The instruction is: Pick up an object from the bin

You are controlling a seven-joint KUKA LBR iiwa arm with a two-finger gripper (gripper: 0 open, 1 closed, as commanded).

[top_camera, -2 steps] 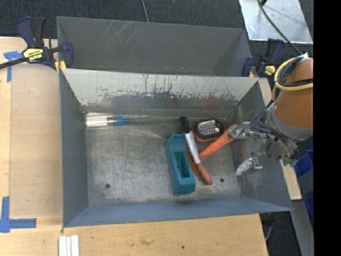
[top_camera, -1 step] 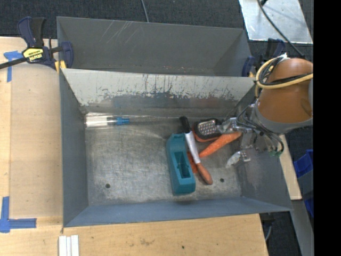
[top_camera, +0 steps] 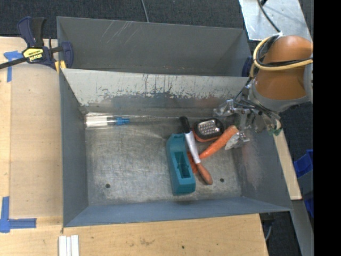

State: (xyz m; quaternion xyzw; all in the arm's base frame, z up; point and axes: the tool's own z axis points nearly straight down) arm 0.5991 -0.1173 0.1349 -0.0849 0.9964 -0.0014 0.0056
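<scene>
My gripper (top_camera: 237, 136) hangs at the bin's right side, near the back. It is open around the upper end of an orange carrot-shaped thing (top_camera: 216, 145), which slants down and to the left from the fingers. Just behind that lies a black and orange brush-like thing with a grey studded face (top_camera: 206, 128). A white marker (top_camera: 191, 148) lies across a second orange stick (top_camera: 202, 173). Left of these, a teal rectangular block (top_camera: 179, 165) sits on the bin floor.
A clear tube with a blue tip (top_camera: 107, 121) lies along the back wall at the left. The arm's orange dome and cables stand over the bin's right rim. The sloping right wall is close beside the gripper.
</scene>
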